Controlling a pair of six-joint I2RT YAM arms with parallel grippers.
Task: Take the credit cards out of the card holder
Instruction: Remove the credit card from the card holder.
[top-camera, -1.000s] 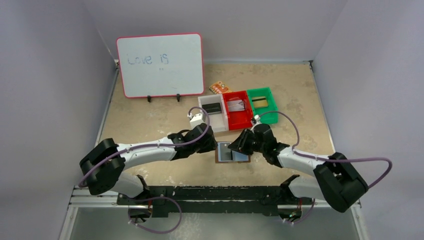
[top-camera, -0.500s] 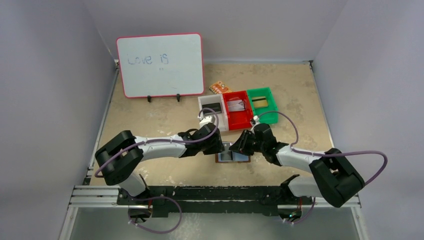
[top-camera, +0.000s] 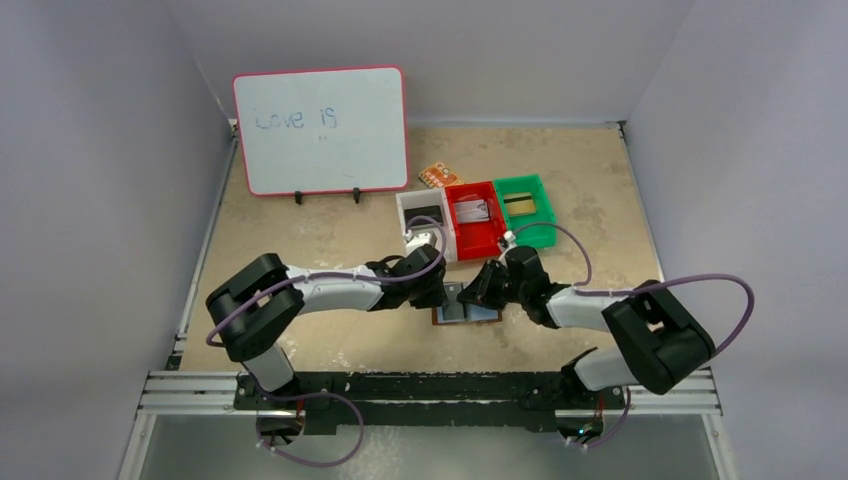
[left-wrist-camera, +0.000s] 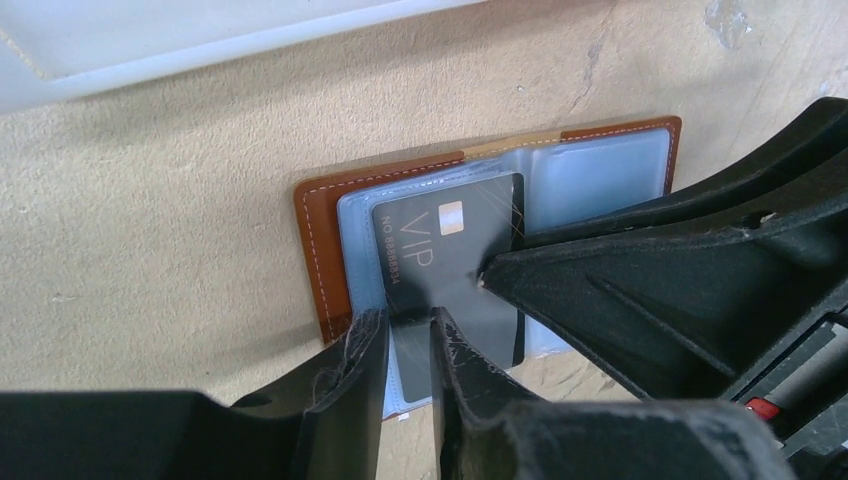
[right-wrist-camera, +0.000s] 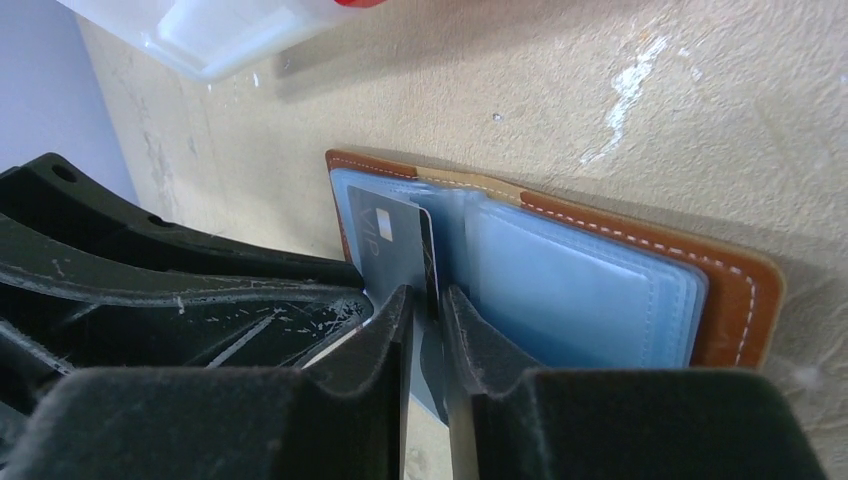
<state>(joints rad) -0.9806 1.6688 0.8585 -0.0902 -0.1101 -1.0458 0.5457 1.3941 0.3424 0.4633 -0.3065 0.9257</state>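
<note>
The brown card holder (top-camera: 486, 316) lies open on the table between my two arms. Its brown edge (left-wrist-camera: 318, 250) frames pale blue pockets (right-wrist-camera: 570, 290). A dark credit card marked VIP (left-wrist-camera: 450, 245) sits in the left pocket. My left gripper (left-wrist-camera: 408, 335) is narrowed onto the near edge of that pocket page. My right gripper (right-wrist-camera: 428, 305) is pinched on the card's long edge (right-wrist-camera: 432, 255), and the card stands tilted up there. In the top view the left gripper (top-camera: 443, 293) and the right gripper (top-camera: 473, 295) almost meet over the holder.
Behind the holder stand a white bin (top-camera: 409, 205), a red bin (top-camera: 490, 240) and a green bin (top-camera: 545, 235), each with a card in it. An orange packet (top-camera: 437, 175) and a whiteboard (top-camera: 320, 130) stand farther back.
My left arm has reached right onto the holder's left page. Both grippers have narrowed. The right gripper has come down slightly over the holder.
</note>
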